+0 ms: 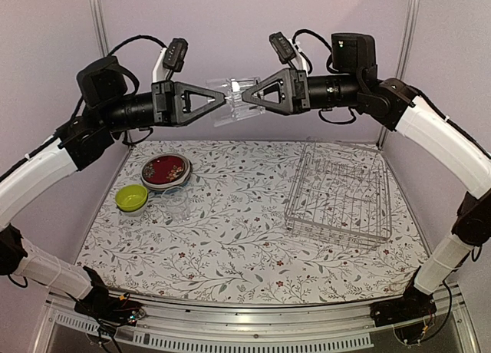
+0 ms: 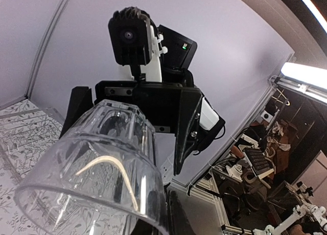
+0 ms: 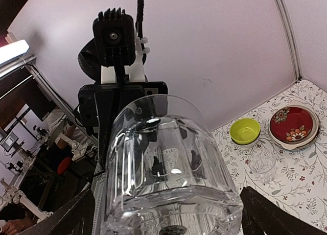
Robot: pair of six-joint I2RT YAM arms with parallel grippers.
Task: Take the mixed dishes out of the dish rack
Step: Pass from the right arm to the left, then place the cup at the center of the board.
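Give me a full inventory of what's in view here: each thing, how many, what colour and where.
dish rack: one, silver wire, right side of the mat
red floral plate: one, red, on top of a stack at left rear
lime-green bowl: one, lime green, left edge, in front of the plate
standing glass: one, clear, on the mat right of the bowl
held glass: one, clear, mid-air between the arms
mat: one, white floral, covers the table
left fingers: black, shut on the held glass
right fingers: black, flanking the held glass, grip unclear
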